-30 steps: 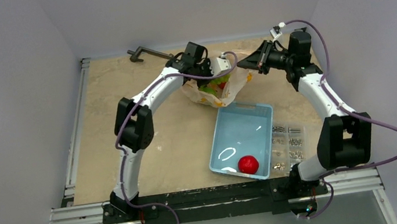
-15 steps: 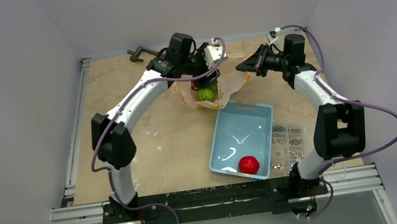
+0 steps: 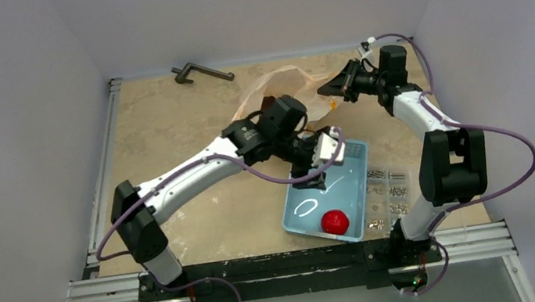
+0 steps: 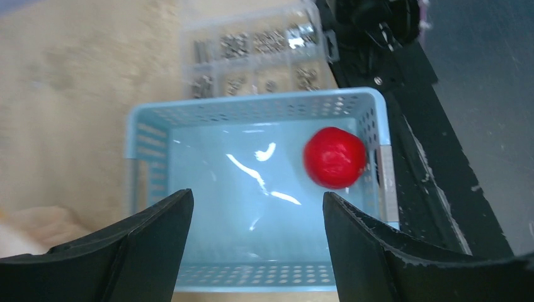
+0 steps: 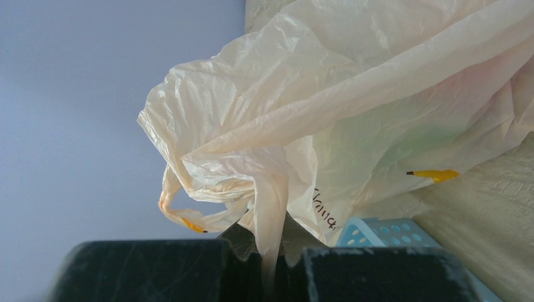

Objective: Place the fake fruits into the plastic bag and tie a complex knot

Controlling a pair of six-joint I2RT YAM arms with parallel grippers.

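The beige worktop [image 3: 166, 126] carried most things around its middle and right. The plastic bag [image 3: 279, 84] [image 5: 352, 113] lay crumpled close to the far edge, just right of the middle, with a faint green tint showing through its film; what made it could not be told. The light-blue basket [image 3: 289, 215] [image 4: 252, 104] sat between the bag and the near edge, its far corner almost at the bag. A clear parts box [image 3: 390, 193] [image 4: 252, 47] lay just beside the basket, toward the right edge.

The left gripper [image 3: 317, 179] [image 4: 257, 198] hung over the basket's far end, its fingers wide apart with nothing between them. The right gripper [image 3: 326, 94] [image 5: 267, 258] was near the far right corner, pinched tight on a twisted strip of the bag.

One red fruit [image 3: 334, 222] [image 4: 334, 157] rested inside the basket against its near wall. A dark metal crank [image 3: 198, 72] lay at the far edge, left of the bag.
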